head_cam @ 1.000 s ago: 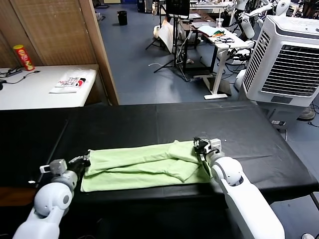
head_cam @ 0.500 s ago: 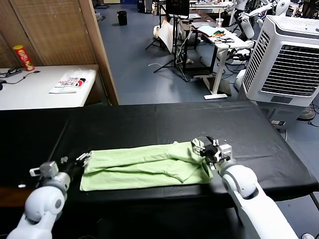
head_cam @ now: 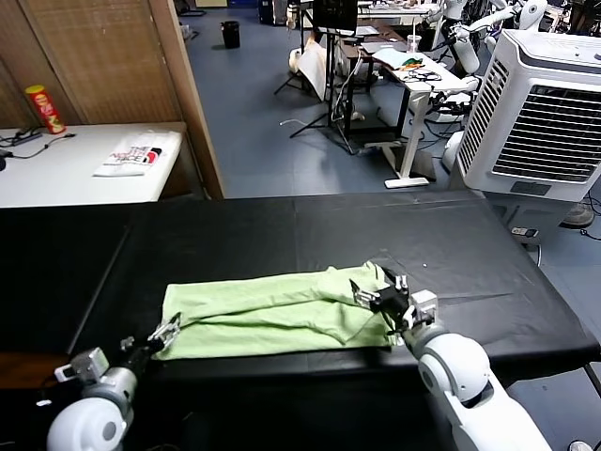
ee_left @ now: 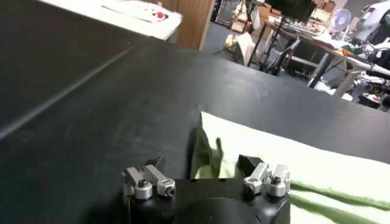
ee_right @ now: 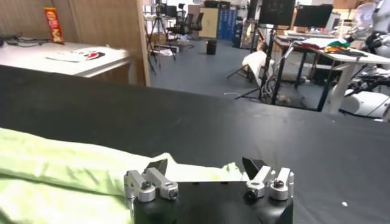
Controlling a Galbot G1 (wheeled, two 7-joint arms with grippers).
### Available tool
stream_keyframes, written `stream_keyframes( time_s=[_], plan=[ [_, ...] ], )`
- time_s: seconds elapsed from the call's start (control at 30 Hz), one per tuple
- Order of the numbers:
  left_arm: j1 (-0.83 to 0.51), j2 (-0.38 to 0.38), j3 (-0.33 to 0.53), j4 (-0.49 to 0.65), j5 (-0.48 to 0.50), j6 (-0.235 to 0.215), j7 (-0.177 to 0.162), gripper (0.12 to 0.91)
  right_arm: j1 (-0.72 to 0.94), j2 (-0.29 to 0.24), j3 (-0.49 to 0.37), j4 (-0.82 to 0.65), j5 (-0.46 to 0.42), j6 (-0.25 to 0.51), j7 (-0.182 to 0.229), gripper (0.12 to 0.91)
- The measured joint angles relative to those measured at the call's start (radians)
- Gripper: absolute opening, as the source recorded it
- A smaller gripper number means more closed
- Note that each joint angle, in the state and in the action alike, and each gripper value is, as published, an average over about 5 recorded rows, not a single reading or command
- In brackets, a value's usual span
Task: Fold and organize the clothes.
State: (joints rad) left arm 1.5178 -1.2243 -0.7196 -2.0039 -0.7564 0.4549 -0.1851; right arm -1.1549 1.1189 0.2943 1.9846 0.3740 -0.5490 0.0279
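The left gripper (head_cam: 165, 334) is seen with jaws spread, empty, at the near left corner of the pale light-green cotton T-shirt (head_cam: 272, 310), which is laid folded into a long strip on the black-covered counter (head_cam: 282, 225). The right gripper (head_cam: 383, 294) is held wide apart, empty, over the strip's right end.

T-shirt (head_cam: 272, 310): pale light-green cotton, plain side showing, folded into a long flat band, lying crosswise near the black table's front edge.
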Motion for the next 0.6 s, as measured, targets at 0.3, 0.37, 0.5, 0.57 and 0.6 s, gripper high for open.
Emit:
stream_keyframes(
  time_s=[0.3, 0.37, 0.5, 0.57, 0.6],
  plan=[
    [-0.008, -0.029, 0.016, 0.022, 0.018, -0.006, 0.017, 0.307, -0.028, 0.012, -0.001, 0.015, -0.032, 0.009, -0.010, 0.798],
    [-0.012, -0.031, 0.017, 0.025, 0.018, -0.004, 0.018, 0.192, -0.030, 0.014, -0.001, 0.017, -0.039, 0.010, -0.011, 0.798],
    [-0.015, -0.024, 0.018, 0.022, 0.067, -0.014, 0.037, 0.161, -0.033, 0.018, 0.002, 0.021, -0.052, 0.013, -0.011, 0.798],
    [-0.016, -0.015, 0.016, 0.022, 0.130, -0.035, 0.056, 0.167, -0.039, 0.021, 0.005, 0.026, -0.059, 0.016, -0.011, 0.798],
    [-0.016, -0.009, 0.013, 0.023, 0.171, -0.047, 0.065, 0.165, -0.042, 0.022, 0.008, 0.029, -0.063, 0.017, -0.011, 0.798]
  ],
)
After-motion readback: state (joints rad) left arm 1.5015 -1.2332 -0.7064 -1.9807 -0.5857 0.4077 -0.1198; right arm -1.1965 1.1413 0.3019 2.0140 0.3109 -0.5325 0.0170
